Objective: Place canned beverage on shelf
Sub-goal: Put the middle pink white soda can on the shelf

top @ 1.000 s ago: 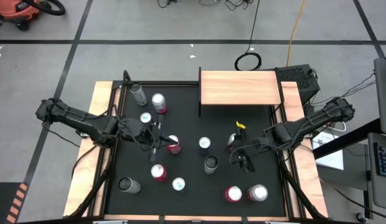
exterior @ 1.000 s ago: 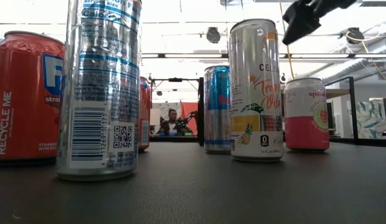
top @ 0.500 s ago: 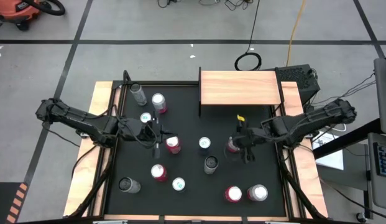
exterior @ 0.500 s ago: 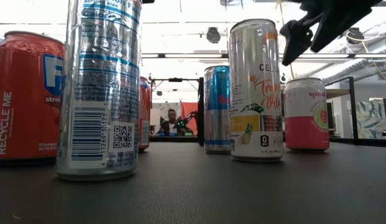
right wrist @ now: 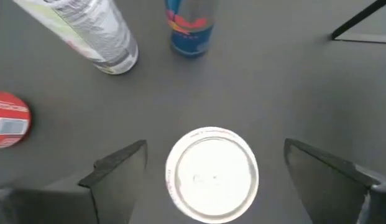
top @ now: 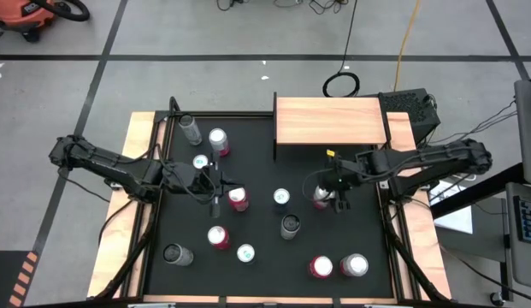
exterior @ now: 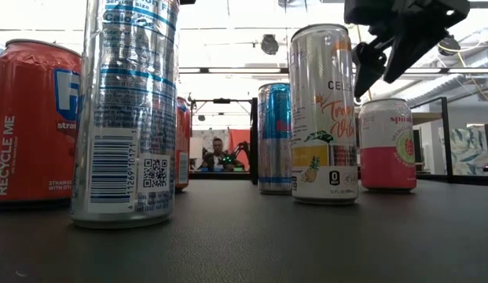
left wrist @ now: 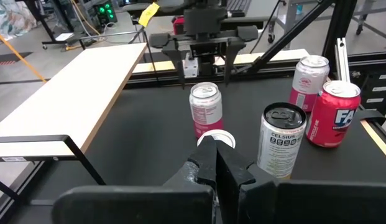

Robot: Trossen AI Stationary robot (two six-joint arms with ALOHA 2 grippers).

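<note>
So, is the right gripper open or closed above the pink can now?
Open. The right gripper hangs over the pink can, one finger on each side of its silver top, neither touching it.

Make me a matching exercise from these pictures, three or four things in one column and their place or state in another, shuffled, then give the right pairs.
Things:
1. right gripper
2. left gripper
3. shelf
4. pink can

Place or state:
A. bare light-wood top, no cans on it
B. shut, waiting on the table's left side
C. open, above a can
D. upright on the black table, under open fingers

Pairs: 1-C, 2-B, 3-A, 4-D
</note>
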